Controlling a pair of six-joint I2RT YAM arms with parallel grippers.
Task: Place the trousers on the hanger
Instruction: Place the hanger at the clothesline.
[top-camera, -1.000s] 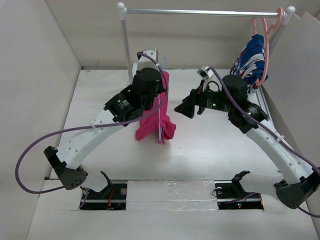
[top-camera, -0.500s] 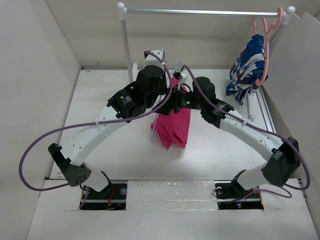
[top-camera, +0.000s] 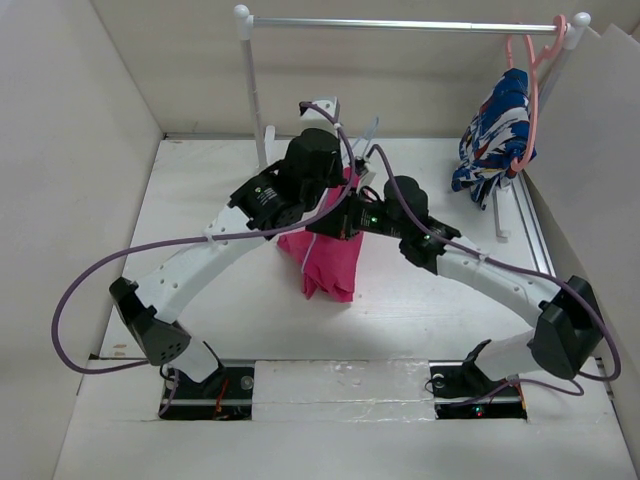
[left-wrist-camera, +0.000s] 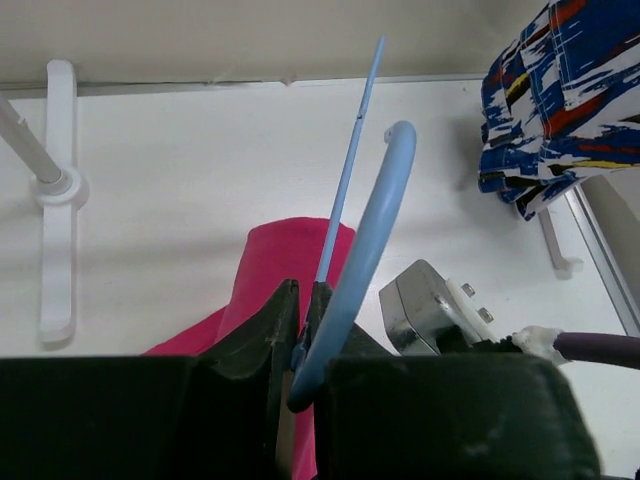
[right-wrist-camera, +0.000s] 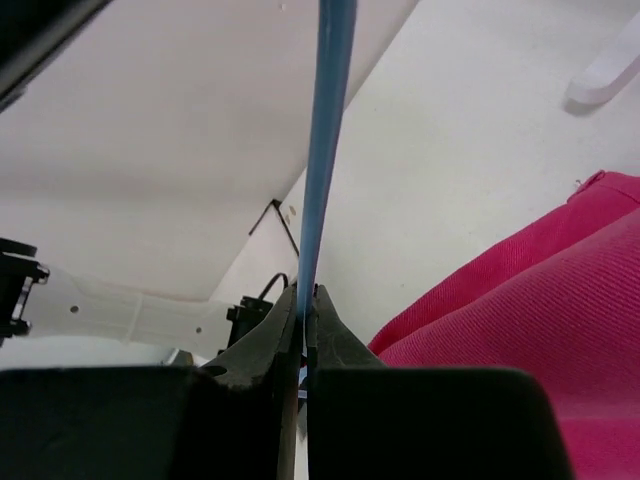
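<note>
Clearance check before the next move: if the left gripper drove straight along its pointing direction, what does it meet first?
Probably the trousers: the left gripper, shut on the hanger, has that pink cloth just ahead of it, then bare table. Depth is unclear from the wrist view.

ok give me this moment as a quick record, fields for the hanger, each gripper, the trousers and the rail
hanger: light blue, thin, held between the two arms
left gripper: shut on the hanger at the base of its hook
right gripper: shut on a thin bar of the hanger
trousers: magenta, hanging bunched beneath the grippers; contact of the lower end with the table unclear
rail: its right end carries a salmon-pink hanger with a blue-and-white patterned garment
</note>
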